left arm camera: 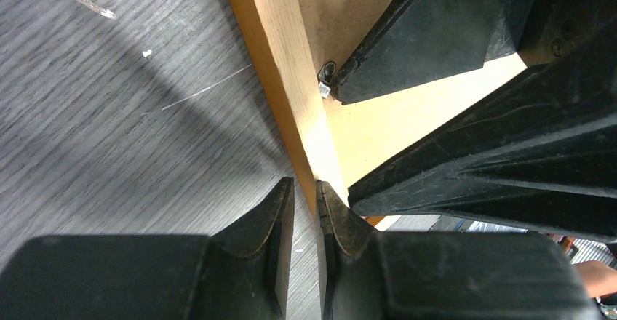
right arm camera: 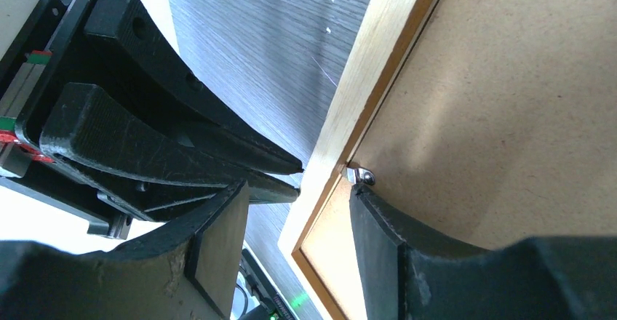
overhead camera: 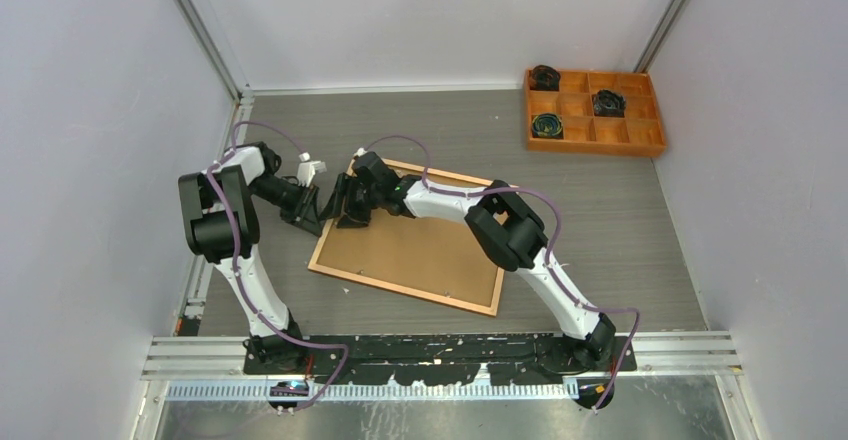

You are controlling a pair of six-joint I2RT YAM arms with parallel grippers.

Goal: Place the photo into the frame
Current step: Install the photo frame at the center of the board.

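Note:
The frame (overhead camera: 400,293) lies face down on the table, its brown backing board (overhead camera: 420,250) facing up. The photo is hidden. Both grippers meet partway along the frame's left edge. My left gripper (overhead camera: 322,212) (left arm camera: 305,189) is nearly shut, its tips at the orange outer edge of the frame (left arm camera: 284,58). My right gripper (overhead camera: 350,210) (right arm camera: 297,188) stands open across the pale rail (right arm camera: 364,73). One finger is outside the frame, the other rests on the backing board (right arm camera: 509,102) against a small metal tab (right arm camera: 361,177). The rail sits between its pads.
An orange compartment tray (overhead camera: 600,147) with black coiled items stands at the back right. Grey walls close in on the left, back and right. The metal tab (left arm camera: 325,80) also shows beside the right gripper's fingers (left arm camera: 436,29).

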